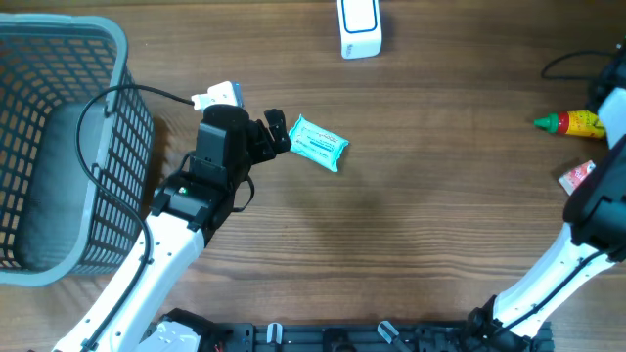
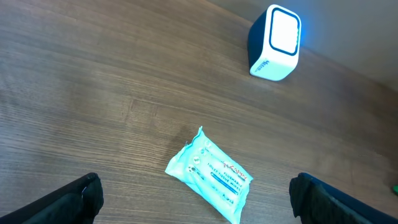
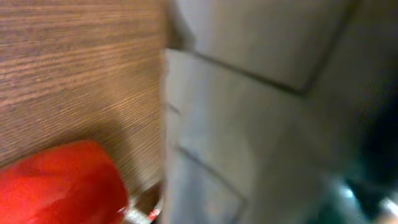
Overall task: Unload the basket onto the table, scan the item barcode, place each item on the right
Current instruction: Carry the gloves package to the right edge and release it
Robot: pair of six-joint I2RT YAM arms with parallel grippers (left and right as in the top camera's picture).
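The teal wipes packet [image 1: 318,143] lay flat on the wooden table [image 1: 421,225], just above centre in the overhead view. The left gripper [image 1: 278,132] hovered just beside it, jaws spread wide. The white scanner [image 1: 359,27] stood at the top edge. The right gripper was pressed together; its wrist view was a blur.

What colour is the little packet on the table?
Light turquoise packet, clearest in the left wrist view.
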